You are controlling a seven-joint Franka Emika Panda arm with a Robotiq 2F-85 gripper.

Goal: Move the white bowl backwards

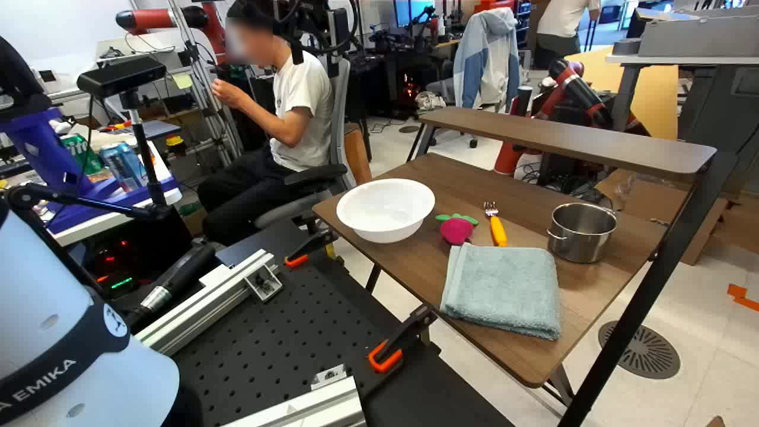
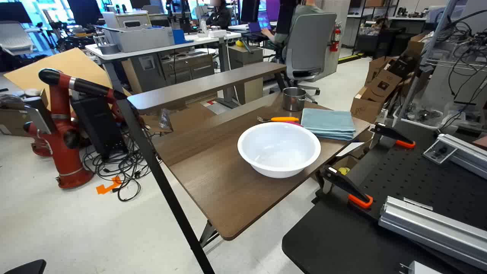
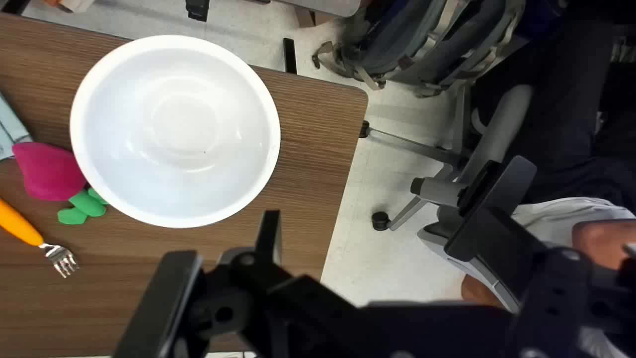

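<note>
**While the gripper [image 3: 226, 243] holds nothing, the bowl [image 2: 279, 149] sits loose on the table [image 2: 213, 190]**

Since no view shows the gripper at the bowl, no grasp or push appears under way. The bowl rests upright, near the edge that faces the pegboard [image 1: 290, 338]; in an exterior view the pegboard lies at its 7 o'clock. In the wrist view the gripper is released, a plain gap between its tips, and the bowl lies apart from it, toward 11 o'clock.

No mark gives a starting spot, so whether the bowl has already gone backwards cannot be told; more likely, all is left: closing in, taking hold, shifting, letting go. Which way counts as backwards is not plain either.

In the wrist view the toy [image 3: 49, 171] is just beside the bowl between 8 and 9 o'clock, contact hard to tell, and the fork [image 3: 32, 234] lies farther out at 8. In an exterior view the towel [image 1: 501, 290] is at the bowl's 4 o'clock and the pot [image 1: 581, 234], well apart, at 3.
</note>
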